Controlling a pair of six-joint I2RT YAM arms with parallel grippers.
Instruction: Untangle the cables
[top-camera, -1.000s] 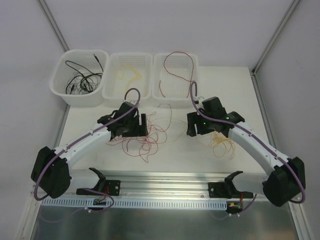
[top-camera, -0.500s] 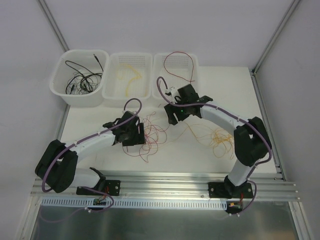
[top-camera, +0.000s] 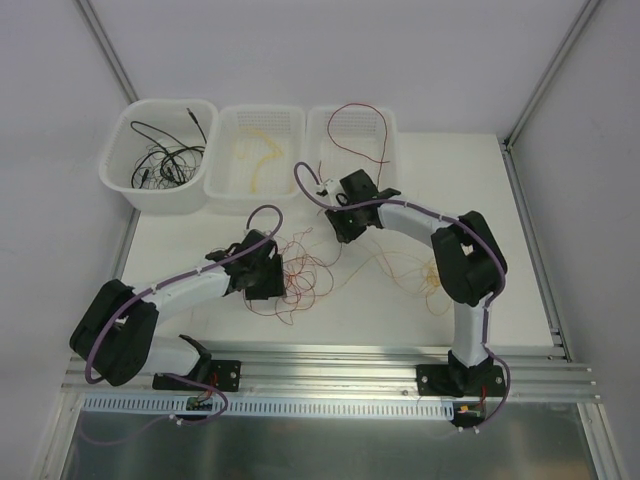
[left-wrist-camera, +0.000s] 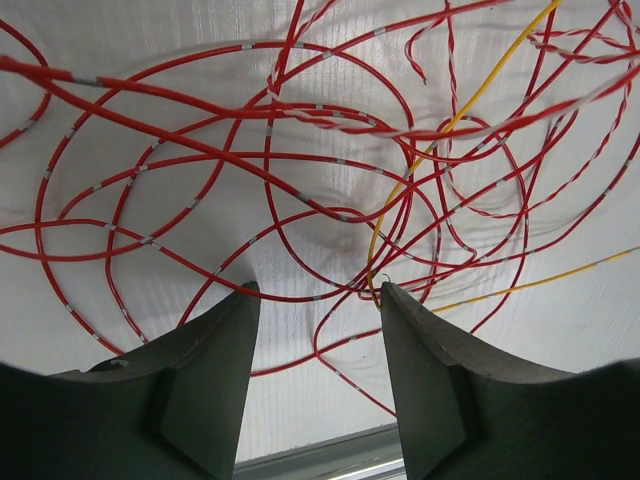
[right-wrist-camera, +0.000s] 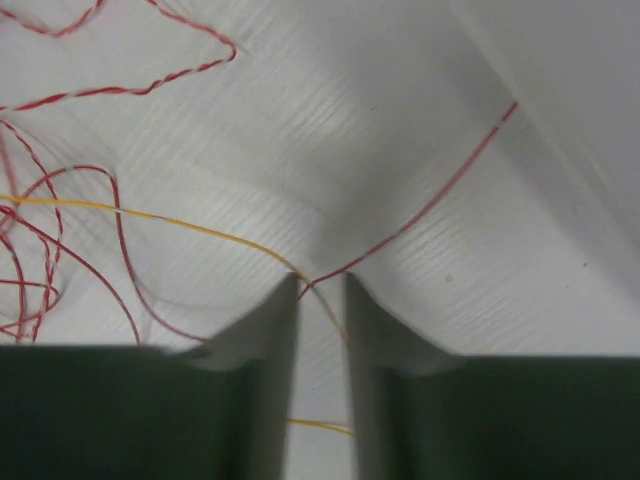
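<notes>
The cables lie loose on the white table: a red tangle (top-camera: 300, 275) in the middle and a yellow tangle (top-camera: 435, 275) to its right. My left gripper (top-camera: 275, 280) is low at the red tangle's left edge. In the left wrist view it is open (left-wrist-camera: 318, 300), with red cable loops (left-wrist-camera: 150, 95) and one yellow strand (left-wrist-camera: 480, 90) beyond its tips and a red loop lying between them. My right gripper (top-camera: 340, 232) is at the tangle's upper right. In the right wrist view its jaws (right-wrist-camera: 320, 288) stand narrowly apart, and a red wire (right-wrist-camera: 470, 160) crosses a yellow wire (right-wrist-camera: 150, 215) at the tips.
Three white bins stand along the back: the left bin (top-camera: 118, 175) holds black cables, the middle bin (top-camera: 222, 185) yellow ones, the right bin (top-camera: 318, 185) a red one. A metal rail (top-camera: 330, 360) runs along the near edge.
The right arm swung left from the yellow tangle to the red tangle's upper right, and its jaws narrowed. The left gripper shifted slightly down, and its jaws narrowed too.
</notes>
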